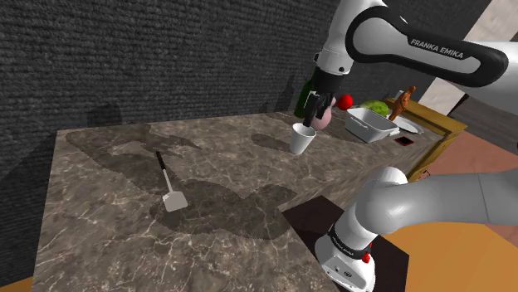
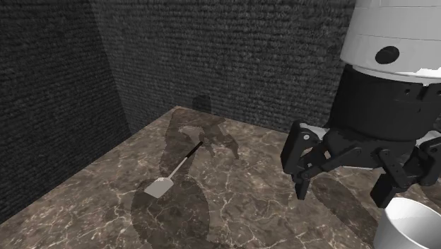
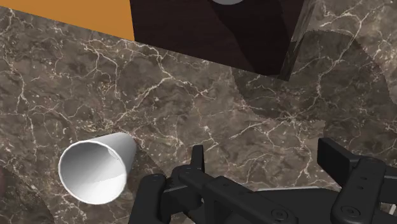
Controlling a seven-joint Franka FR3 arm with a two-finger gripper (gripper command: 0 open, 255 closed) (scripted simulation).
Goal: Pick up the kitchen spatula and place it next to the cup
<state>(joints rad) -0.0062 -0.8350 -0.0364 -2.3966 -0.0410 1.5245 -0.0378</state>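
One spatula [image 1: 168,186] lies flat on the brown marbled countertop [image 1: 232,153]. It sits toward the end at the shoulder view's left. The black handle points at the wall-side edge and the pale square blade faces the front edge. In the second exterior view the spatula [image 2: 177,168] rests on open stone [image 2: 233,212], in the arm's shadow, short of the corner where the two dark textured walls [image 2: 233,49] meet.

The white cup [image 1: 303,138] stands upright, mouth up, further along the countertop toward the shoulder view's right and well apart from the spatula.

The gripper [image 1: 314,106] hangs above the cup without touching it. In the second exterior view the gripper [image 2: 344,192] has its fingers spread with nothing between them, and the cup's rim [image 2: 410,226] is just beside it. In the wrist view the gripper [image 3: 266,156] is released and empty. There the cup [image 3: 95,168] is off to one side of the fingers, not between them.

The dark stand [image 3: 216,32] sits at the front edge. A white tub [image 1: 371,124] and a red ball [image 1: 344,101] sit beyond the cup, at the far right end.
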